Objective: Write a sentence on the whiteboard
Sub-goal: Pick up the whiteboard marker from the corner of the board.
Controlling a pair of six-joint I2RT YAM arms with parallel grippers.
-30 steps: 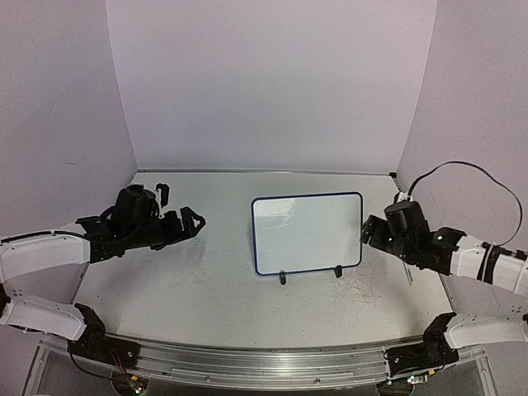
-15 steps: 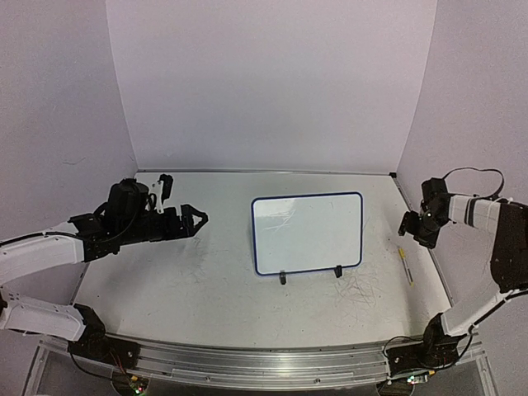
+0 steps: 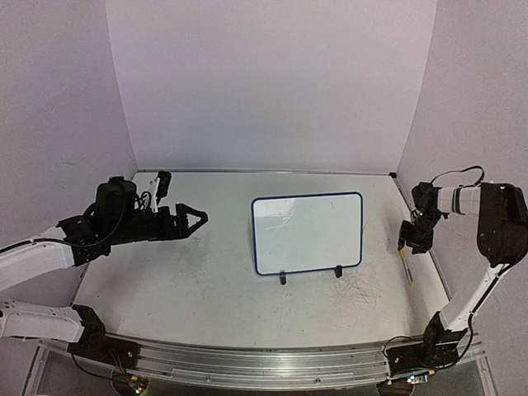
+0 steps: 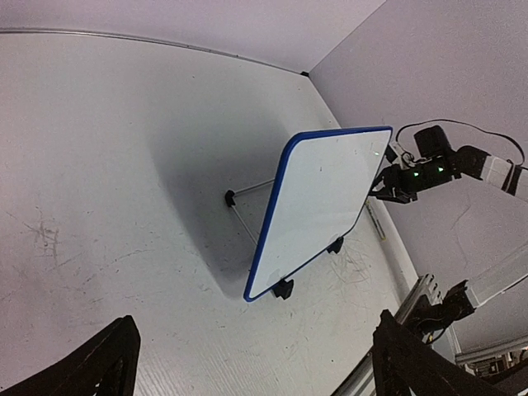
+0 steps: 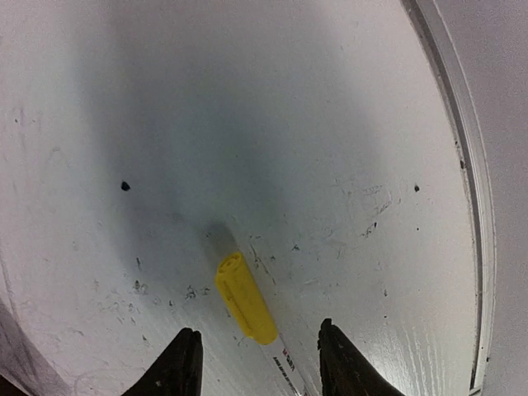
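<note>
The whiteboard [image 3: 307, 233] stands tilted on two black feet at mid-table, its blue rim [image 4: 268, 227] side-on in the left wrist view. Faint streaks [image 3: 285, 216] cross its upper left; no sentence can be made out. A marker with a yellow cap [image 5: 245, 299] lies flat on the table near the right wall [image 3: 405, 266]. My right gripper [image 5: 257, 330] points down over it, open, one finger on each side of the barrel with gaps. My left gripper [image 3: 198, 219] hovers open, left of the board, nothing between its fingers [image 4: 107, 355].
Lavender walls close in the back and both sides. A raised lip [image 5: 462, 165] runs along the table's right edge beside the marker. Old scribble marks [image 3: 363, 289] stain the table in front of the board. A wire stand [image 4: 247, 191] props the board from behind.
My right arm swung from beside the board's right edge out to the right wall and came down over the marker, its jaws narrowing. The left arm drew back slightly.
</note>
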